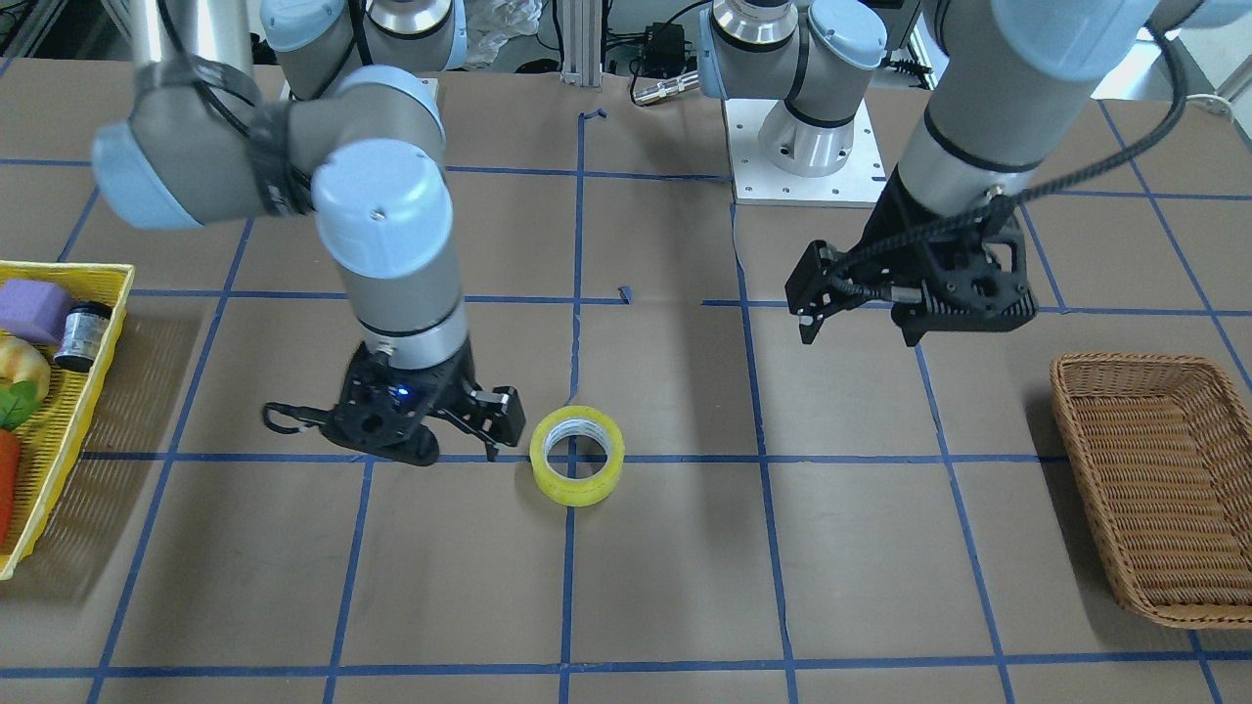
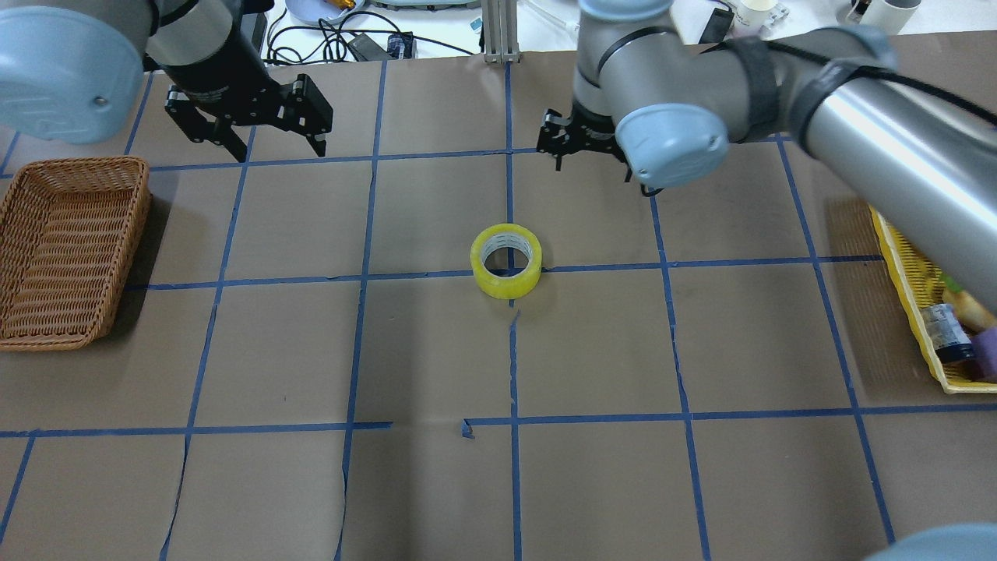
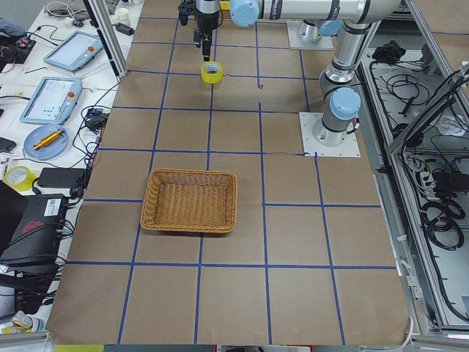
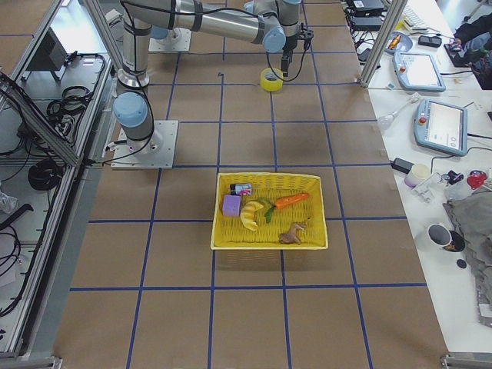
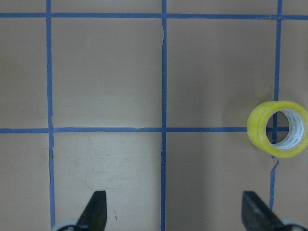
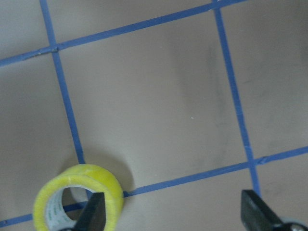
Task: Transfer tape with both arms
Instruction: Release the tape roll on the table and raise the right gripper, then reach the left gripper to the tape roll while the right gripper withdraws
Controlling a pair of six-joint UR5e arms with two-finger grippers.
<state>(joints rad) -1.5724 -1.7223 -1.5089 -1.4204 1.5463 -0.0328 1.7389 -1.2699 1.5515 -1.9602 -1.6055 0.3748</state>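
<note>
The yellow tape roll (image 1: 577, 456) lies flat on the brown table at a crossing of blue grid lines, in the middle of the overhead view (image 2: 506, 261). My right gripper (image 1: 494, 430) is open and empty, raised over the table to one side of the roll and apart from it. In the right wrist view the roll (image 6: 79, 199) sits by one fingertip (image 6: 94, 214). My left gripper (image 1: 861, 330) is open and empty, raised and well off to the roll's other side (image 2: 273, 144). The left wrist view shows the roll (image 5: 278, 129) at the right edge, ahead of the open fingers (image 5: 96, 211).
A brown wicker basket (image 1: 1154, 479) stands on my left side (image 2: 66, 249). A yellow basket (image 1: 73, 391) with a purple block, a small jar and toy food stands on my right side (image 2: 907, 304).
</note>
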